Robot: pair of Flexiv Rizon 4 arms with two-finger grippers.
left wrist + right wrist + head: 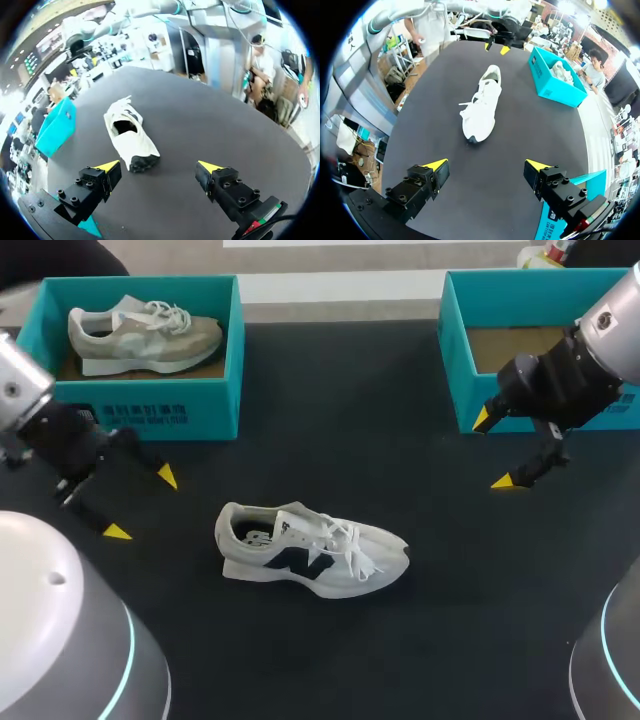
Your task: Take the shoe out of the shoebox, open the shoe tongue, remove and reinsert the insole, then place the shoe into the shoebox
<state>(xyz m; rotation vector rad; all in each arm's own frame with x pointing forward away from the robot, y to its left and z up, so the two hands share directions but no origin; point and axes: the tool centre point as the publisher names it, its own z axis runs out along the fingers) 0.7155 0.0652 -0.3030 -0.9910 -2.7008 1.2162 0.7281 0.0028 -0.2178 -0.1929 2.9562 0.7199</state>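
- The white shoe [312, 552], dark mark on its side, is found nearest. It stands on its sole on the black counter [350, 440], outside both boxes, with the heel toward the left arm's side and the toe toward the right.
- The left tool [142, 504] is held over the counter, left of the heel and apart from it. Its fingers are spread and touch nothing. In the left wrist view the white shoe [129, 135] is seen ahead of the left tool [159, 165], heel end nearest.
- The right tool [492, 450] is held beyond and right of the toe, just before the right shoebox [455, 350]. Its fingers are spread wide and touch nothing. In the right wrist view the white shoe [482, 105] lies ahead of the right tool [486, 164], toe end nearest.
- At the far left, the teal left shoebox [160, 410] is noted with a grey shoe [145, 335] inside.
- At the far right, the right shoebox stands open, its brown floor showing.
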